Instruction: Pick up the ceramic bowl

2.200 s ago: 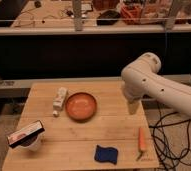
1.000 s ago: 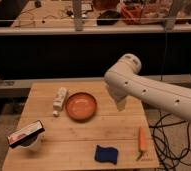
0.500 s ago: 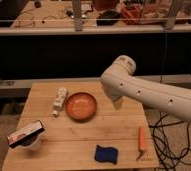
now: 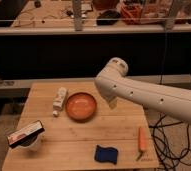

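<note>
Firstly, the wooden table (image 4: 49,155) takes most of the lower part of the scene, with its planks running from left to right. Behind it, on the far side, stands a dark wall with a long shelf on top. On the floor at the right lie some black cables (image 4: 170,142).

Next in size is the white robot arm (image 4: 154,100). It comes in from the right edge and reaches to the left over the far right part of the table, with its rounded joint at the highest point. The gripper (image 4: 111,103) is almost fully hidden behind this thick white link. Only a small pale part shows under it, just to the right of the bowl and above the table. Its fingers are spread and nothing is between them.

The ceramic bowl (image 4: 81,106) is round, shallow and orange, with a glossy inside. It sits upright on the table, a little left of the middle and toward the far side, and it is apart from the gripper.

At the near left corner stands a white cup (image 4: 30,144), and a flat dark packet (image 4: 25,135) lies tilted across its top. A small white bottle (image 4: 60,99) lies on its side just left of the bowl. A blue sponge (image 4: 106,154) lies near the front edge. To its right, near the right edge, lies a thin orange stick-like thing (image 4: 142,139), and what it is I cannot tell.
</note>
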